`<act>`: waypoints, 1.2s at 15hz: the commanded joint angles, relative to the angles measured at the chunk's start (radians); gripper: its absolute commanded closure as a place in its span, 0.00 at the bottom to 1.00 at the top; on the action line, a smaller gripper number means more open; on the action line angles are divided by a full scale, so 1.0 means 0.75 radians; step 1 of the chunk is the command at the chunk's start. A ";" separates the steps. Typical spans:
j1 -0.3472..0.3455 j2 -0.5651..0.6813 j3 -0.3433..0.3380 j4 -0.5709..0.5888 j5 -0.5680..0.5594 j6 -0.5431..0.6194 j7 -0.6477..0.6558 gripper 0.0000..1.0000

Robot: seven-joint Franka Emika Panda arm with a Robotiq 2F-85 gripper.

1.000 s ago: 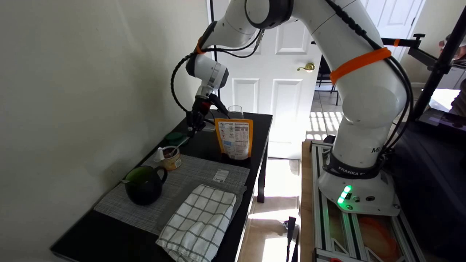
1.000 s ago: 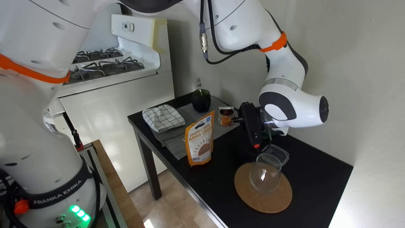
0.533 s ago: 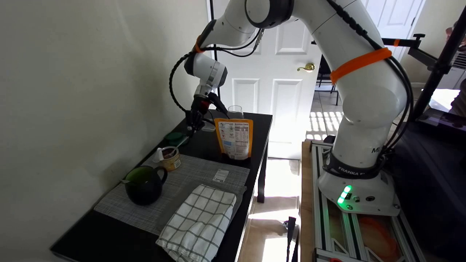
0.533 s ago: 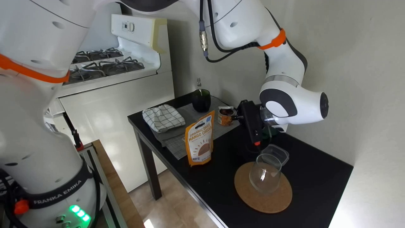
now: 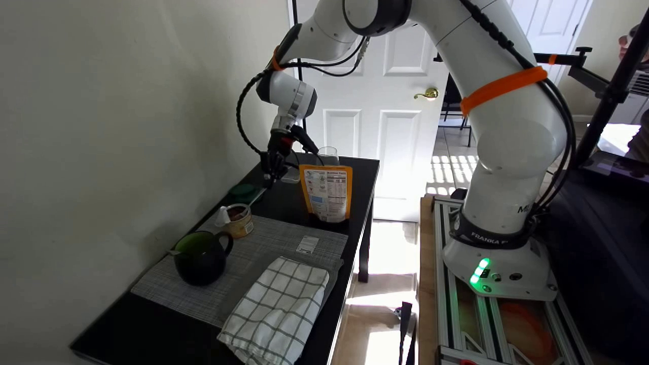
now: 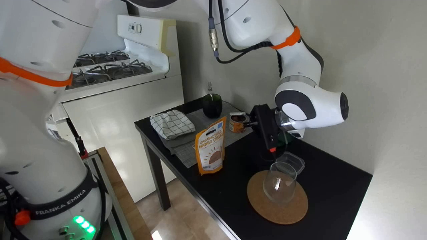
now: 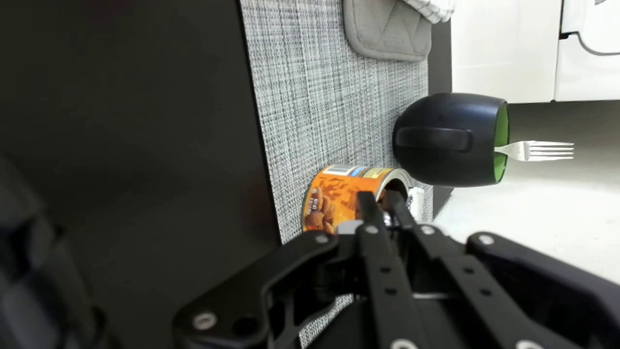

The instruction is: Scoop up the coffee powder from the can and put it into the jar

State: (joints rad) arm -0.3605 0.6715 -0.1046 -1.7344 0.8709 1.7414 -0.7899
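Aslant, utensil [image 5: 257,197] in tool [image 7: 381,197], end in can [image 7: 336,194]

End effector [image 5: 269,184] holding tilted utensil [image 5: 257,196], low end at mouth of upright can [image 5: 242,227], dark mug [image 5: 200,264] near can, gray placemat [image 5: 276,233] under both, checked cloth [image 5: 279,306] nearer camera

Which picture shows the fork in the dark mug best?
The wrist view: the fork looks largest and clearest there, tine by tine, its lower end hidden inside the mug. In an exterior view its small head rises above the mug; in an exterior view only a likely sliver shows at the rim.
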 commanded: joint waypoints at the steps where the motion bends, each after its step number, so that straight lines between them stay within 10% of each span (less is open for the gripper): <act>1: -0.010 -0.036 0.000 -0.036 -0.004 -0.013 0.000 0.98; 18: -0.061 -0.177 -0.041 -0.170 0.016 -0.076 -0.044 0.98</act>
State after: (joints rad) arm -0.3802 0.5663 -0.1283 -1.8308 0.8722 1.7297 -0.7929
